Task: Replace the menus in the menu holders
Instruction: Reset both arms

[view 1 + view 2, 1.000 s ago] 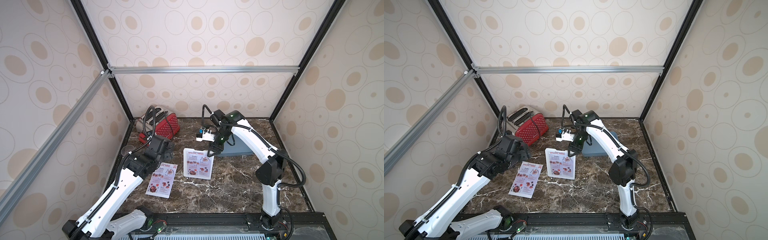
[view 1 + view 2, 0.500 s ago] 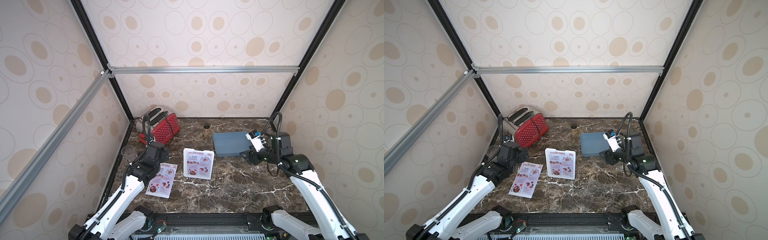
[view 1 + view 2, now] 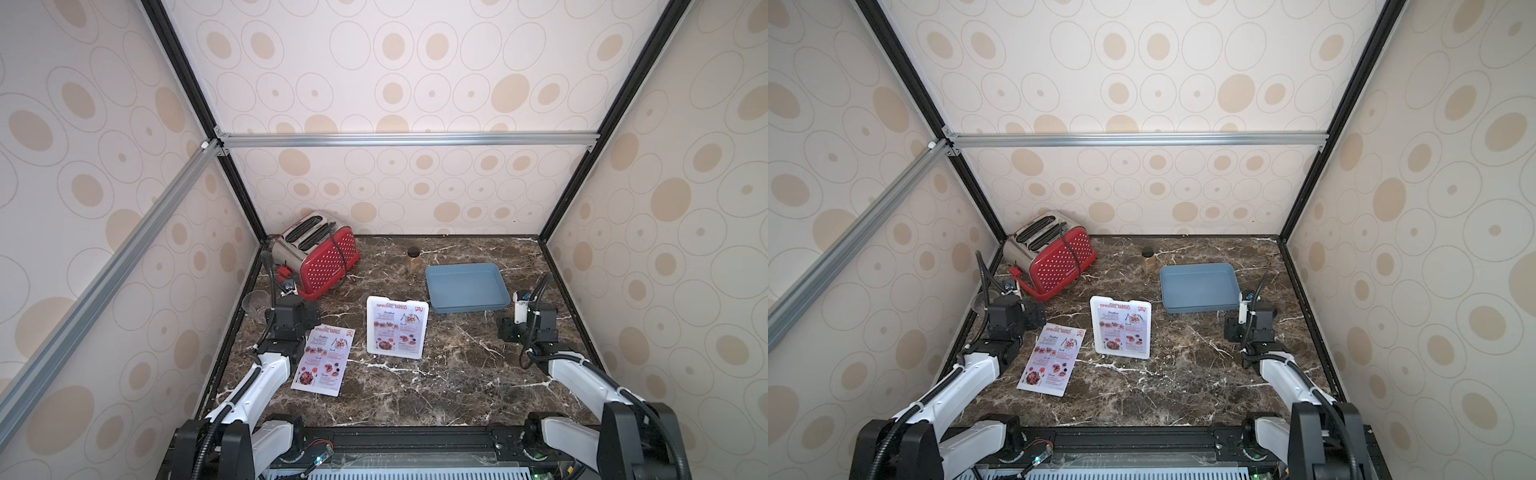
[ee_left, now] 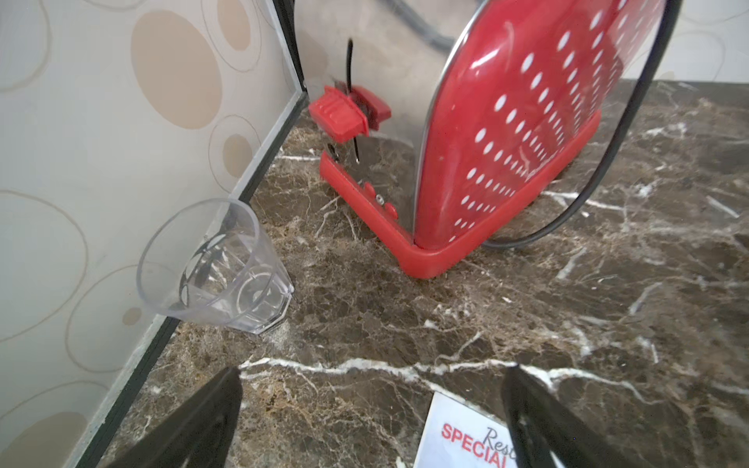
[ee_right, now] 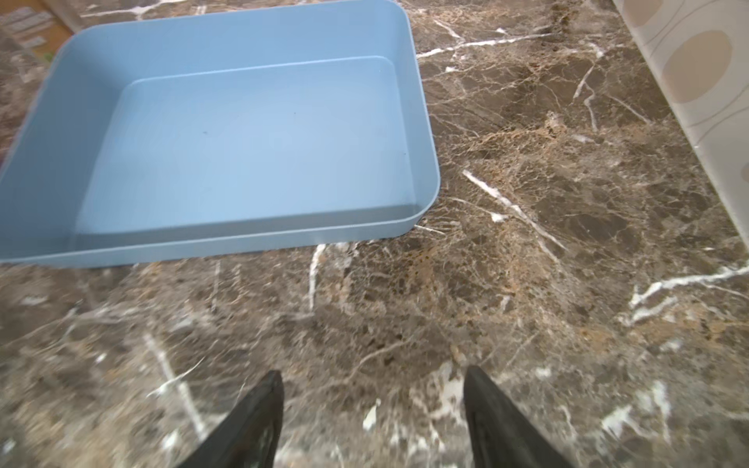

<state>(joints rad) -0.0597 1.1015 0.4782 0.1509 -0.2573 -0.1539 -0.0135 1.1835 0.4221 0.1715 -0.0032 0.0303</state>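
Note:
The clear menu holder (image 3: 397,326) (image 3: 1121,326) stands mid-table on its white base with a "SPECIAL MENU" sheet showing in it. A second menu (image 3: 326,359) (image 3: 1052,359) lies flat on the marble to its left. My left gripper (image 4: 373,381) hovers open just behind that sheet's top corner (image 4: 458,433), nothing between its fingers; in a top view it is at the table's left side (image 3: 295,311). My right gripper (image 5: 371,381) is open and empty over bare marble at the right side (image 3: 511,328), in front of the tray.
A blue-grey tray (image 3: 469,308) (image 5: 227,241) sits empty at the back right. A red toaster (image 3: 318,257) (image 4: 506,133) with its black cord fills the back left corner. A clear cup (image 3: 255,303) (image 4: 219,263) stands by the left wall. A small jar (image 3: 413,259) stands near the back.
My right arm has swung from above the holder out to the right side, in front of the tray. My left arm has drawn back a little. Both grippers have opened wider.

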